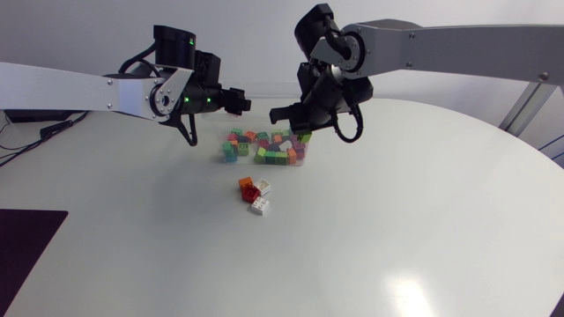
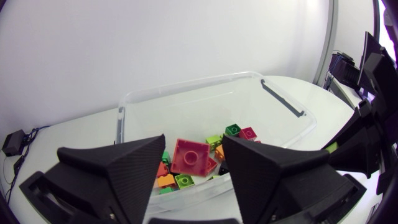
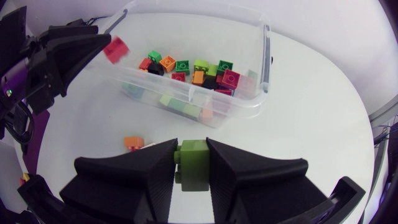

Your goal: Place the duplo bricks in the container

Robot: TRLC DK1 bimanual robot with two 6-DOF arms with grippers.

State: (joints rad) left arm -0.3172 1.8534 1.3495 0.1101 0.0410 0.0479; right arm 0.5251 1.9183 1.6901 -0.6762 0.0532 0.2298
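A clear plastic container [image 1: 301, 159] [image 2: 186, 87] [image 3: 267, 56] holds several duplo bricks in green, red, orange and pink. My left gripper [image 1: 240, 101] [image 2: 194, 142] [image 3: 93, 43] hangs over the container's left end, open. A red brick [image 2: 193, 157] [image 3: 115, 48] lies loose between its fingertips, over the bricks inside. My right gripper [image 1: 295, 123] [image 3: 193, 155] is above the container's right end, shut on a green brick [image 3: 193, 163]. On the table in front of the container lie an orange brick [image 1: 246, 184] [image 3: 132, 142], a red brick [image 1: 251, 193] and two white bricks [image 1: 260, 206].
The round white table [image 1: 397, 229] spreads wide to the front and right. A dark mat [image 1: 26, 246] lies at the front left corner. Both arms meet closely above the container.
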